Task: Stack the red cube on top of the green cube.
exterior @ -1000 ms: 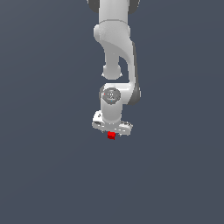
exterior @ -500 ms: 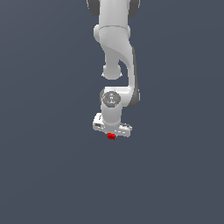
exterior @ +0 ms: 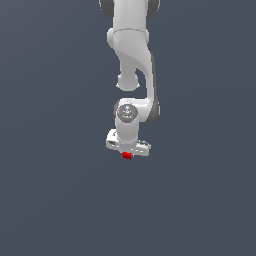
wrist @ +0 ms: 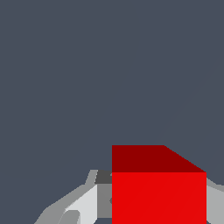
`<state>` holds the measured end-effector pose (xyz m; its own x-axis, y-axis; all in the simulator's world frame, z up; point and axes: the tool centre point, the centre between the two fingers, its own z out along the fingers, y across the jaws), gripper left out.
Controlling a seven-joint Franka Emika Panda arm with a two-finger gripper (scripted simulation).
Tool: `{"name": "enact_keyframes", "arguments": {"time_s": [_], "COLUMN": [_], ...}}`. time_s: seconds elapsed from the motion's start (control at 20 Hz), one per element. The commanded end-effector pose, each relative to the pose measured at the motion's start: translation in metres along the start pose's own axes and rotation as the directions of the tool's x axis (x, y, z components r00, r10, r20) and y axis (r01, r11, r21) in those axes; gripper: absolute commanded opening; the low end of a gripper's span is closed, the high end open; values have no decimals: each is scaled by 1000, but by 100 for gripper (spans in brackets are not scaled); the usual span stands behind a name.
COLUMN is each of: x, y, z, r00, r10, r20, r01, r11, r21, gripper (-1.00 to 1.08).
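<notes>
Red cube (exterior: 127,156) | clamped in hand (exterior: 127,153) | grey floor (exterior: 55,190) all round

Bare simulated scene rendered — flat, featureless slate-grey ground (exterior: 50,200) spread all around white arm (exterior: 132,55). No furniture, walls or fixtures shown — surroundings kept plain and untextured throughout.
</notes>
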<state>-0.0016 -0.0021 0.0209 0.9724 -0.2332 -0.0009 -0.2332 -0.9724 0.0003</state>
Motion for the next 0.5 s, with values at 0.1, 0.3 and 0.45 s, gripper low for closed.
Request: {"name": "enact_keyframes", "arguments": {"time_s": [0.1, 0.3, 0.45], "x": [0, -1, -1], "y": [0, 0, 0], "z": [-10, -30, -52], "r00": [1000, 1000, 1000], "r10": [0, 0, 0], "r20": [-1, -1, -1], "r01": [0, 0, 0], "r11": [1000, 1000, 1000], "r21": [0, 0, 0], "gripper": [-100, -100, -100]}}
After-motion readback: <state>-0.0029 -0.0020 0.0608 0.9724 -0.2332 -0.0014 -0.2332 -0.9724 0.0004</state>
